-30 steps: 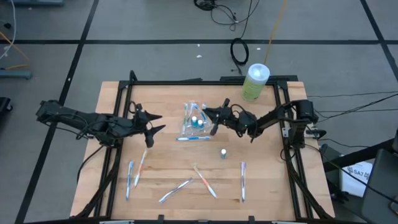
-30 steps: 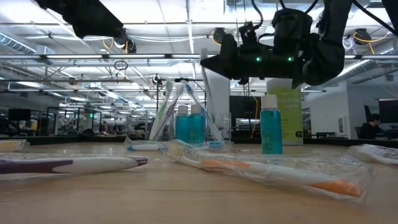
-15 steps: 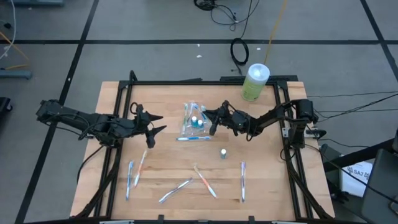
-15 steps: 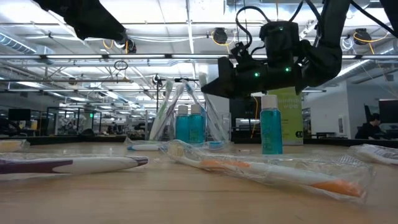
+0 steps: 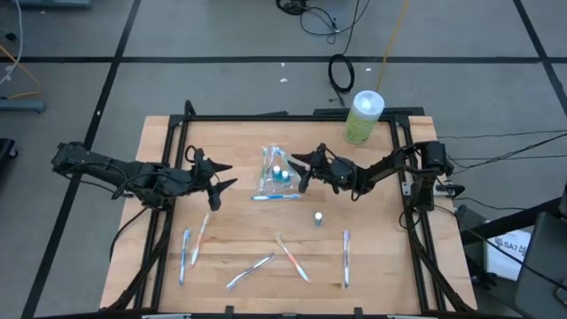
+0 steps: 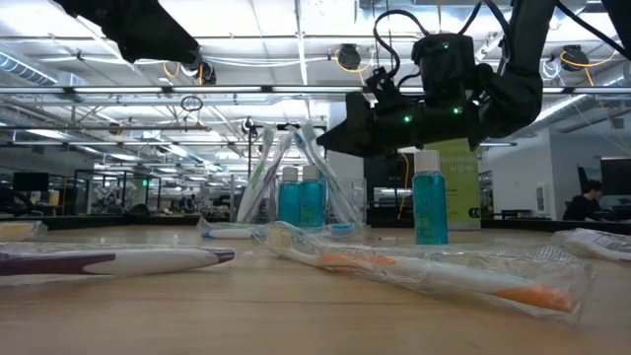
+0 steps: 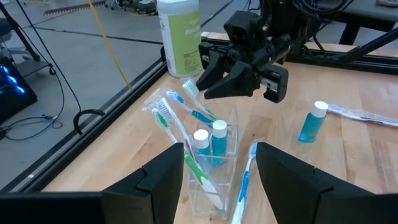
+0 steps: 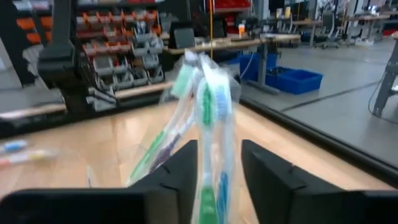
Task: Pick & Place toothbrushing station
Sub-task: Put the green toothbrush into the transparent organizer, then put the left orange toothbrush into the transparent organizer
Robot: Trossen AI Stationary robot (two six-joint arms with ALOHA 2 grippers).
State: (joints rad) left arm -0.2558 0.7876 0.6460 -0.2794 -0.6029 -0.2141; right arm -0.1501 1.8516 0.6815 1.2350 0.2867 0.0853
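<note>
Standing cup beside right end effector

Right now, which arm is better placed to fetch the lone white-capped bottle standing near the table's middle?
Right. The right gripper hovers beside the clear plastic cup, close to that white-capped bottle; the left gripper waits farther off.

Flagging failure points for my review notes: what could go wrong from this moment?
1. The right tool sits right beside the small clear plastic cup, with wrapped toothbrushes leaning out toward it; pulling away could snag a wrapper and tip the cup.
2. The loose white-capped bottle stands upright near the right arm's path and could be knocked over.
</note>
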